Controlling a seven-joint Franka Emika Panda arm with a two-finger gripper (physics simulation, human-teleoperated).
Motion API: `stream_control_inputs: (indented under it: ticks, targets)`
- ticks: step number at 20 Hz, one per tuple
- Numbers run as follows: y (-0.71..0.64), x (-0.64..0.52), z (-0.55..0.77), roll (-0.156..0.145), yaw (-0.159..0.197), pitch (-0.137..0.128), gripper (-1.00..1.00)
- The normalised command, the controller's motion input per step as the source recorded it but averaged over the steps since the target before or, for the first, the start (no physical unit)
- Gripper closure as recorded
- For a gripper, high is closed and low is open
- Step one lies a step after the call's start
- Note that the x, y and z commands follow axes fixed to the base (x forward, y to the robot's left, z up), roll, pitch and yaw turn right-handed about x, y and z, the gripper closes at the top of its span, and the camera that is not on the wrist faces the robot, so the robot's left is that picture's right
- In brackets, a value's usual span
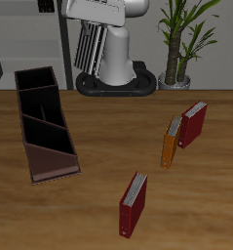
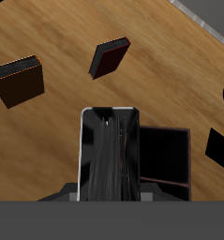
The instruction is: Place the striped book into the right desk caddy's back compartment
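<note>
The striped book (image 1: 89, 46), grey with black and white lengthwise stripes, hangs upright in the air in front of the robot's base, well above the table. In the wrist view it (image 2: 109, 155) fills the middle, held on edge by my gripper (image 2: 109, 194), whose fingers show on either side of it. The right desk caddy (image 1: 30, 146), maroon outside and black inside, lies on the table beside and below the book. Its back compartment (image 1: 35, 78) is the squarish end section nearest the robot's base. Black caddy sections (image 2: 170, 155) show just beyond the book.
Two dark red books (image 1: 134, 202) (image 1: 192, 124) and an orange book (image 1: 172, 142) stand on the table across from the caddy. One red book (image 2: 109, 56) and the orange book (image 2: 17, 80) show in the wrist view. A potted plant (image 1: 181, 39) stands behind.
</note>
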Motion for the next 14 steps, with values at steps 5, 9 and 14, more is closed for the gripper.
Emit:
stream_control_inputs:
  ticks: [5,9,14]
  targets:
    - [-0.31,-0.22,-0.04,-0.076,-0.022,0.0,1.0]
    - [-0.25,-0.23,0.0,-0.05,-0.007,-0.012,1.0]
    - [-0.15,-0.09,0.0,-0.038,-0.024,-0.001,1.0]
